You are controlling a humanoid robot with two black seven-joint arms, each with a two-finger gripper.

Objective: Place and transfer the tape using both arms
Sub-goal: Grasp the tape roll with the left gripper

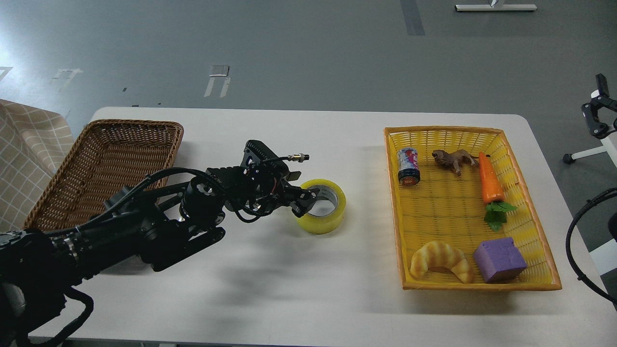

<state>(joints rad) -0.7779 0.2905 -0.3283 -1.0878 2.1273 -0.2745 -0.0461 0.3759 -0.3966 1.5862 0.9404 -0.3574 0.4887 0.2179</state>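
The tape (327, 212), a wide yellow roll with a grey-white core, lies flat on the white table (289, 289) near its middle. My left arm reaches in from the lower left. My left gripper (304, 201) sits at the roll's left rim, one finger inside the hole and the other outside the left wall, not yet closed on that wall. The roll still rests on the table. My right gripper is out of view; only a black cable loop (578, 241) shows at the right edge.
An empty brown wicker basket (103, 164) stands at the back left. A yellow basket (530, 284) on the right holds a can, a toy animal, a carrot, a croissant toy and a purple block.
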